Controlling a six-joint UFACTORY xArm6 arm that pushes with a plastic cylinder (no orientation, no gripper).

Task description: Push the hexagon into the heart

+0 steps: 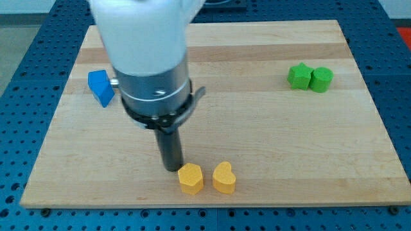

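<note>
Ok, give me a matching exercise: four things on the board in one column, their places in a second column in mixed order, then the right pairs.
Things:
1. yellow hexagon
2. yellow heart
3. blue block
4. my tip

Places:
A. near the board's left edge, partly behind the arm
B. near the view's bottom, just right of the hexagon, a small gap between them
C. just left of and above the hexagon, close against it
D. near the view's bottom, between the rod and the heart

Pairs: 1-D, 2-B, 3-A, 4-C
</note>
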